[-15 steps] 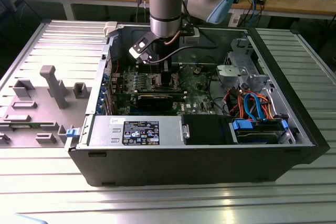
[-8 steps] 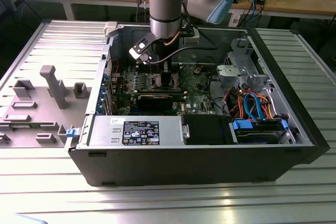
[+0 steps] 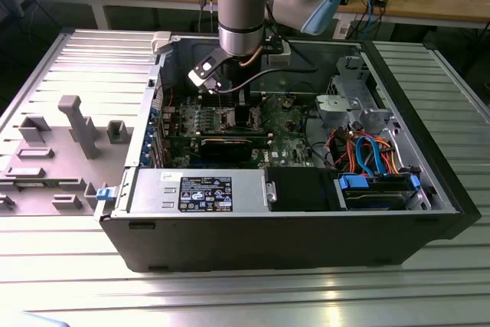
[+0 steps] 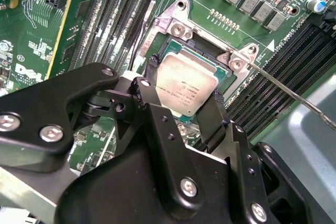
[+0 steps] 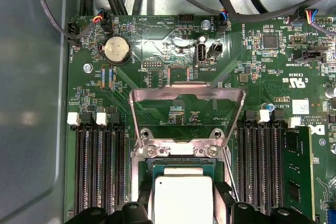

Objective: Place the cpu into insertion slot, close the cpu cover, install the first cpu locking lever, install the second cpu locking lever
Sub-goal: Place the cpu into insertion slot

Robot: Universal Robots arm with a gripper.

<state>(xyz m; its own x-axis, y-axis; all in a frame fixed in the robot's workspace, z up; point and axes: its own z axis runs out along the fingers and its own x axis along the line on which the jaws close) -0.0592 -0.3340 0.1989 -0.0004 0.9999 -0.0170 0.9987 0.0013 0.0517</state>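
Observation:
In both wrist views the cpu (image 4: 184,83) (image 5: 181,199), a pale silvery square chip, sits between my two black fingers (image 4: 217,103). My gripper (image 4: 185,82) (image 5: 182,205) is shut on its opposite edges. The chip lies level over the insertion slot (image 4: 207,52) (image 5: 178,167), whose dark inside and silvery rim show along one side of it. The cpu cover (image 5: 187,94), a silvery frame with a window cut-out, stands swung up and open beyond the slot. A thin metal locking lever (image 4: 294,95) sticks out beside the socket. In the exterior view my gripper (image 3: 230,99) reaches down into the open computer case.
Long black memory slots (image 5: 100,171) (image 5: 260,166) flank the socket on the green motherboard (image 5: 273,66). The case walls (image 3: 276,227), a drive cage with coloured cables (image 3: 367,151) and a graphics card (image 3: 230,143) crowd the space. A grey fixture (image 3: 76,124) stands on the table at the exterior view's left.

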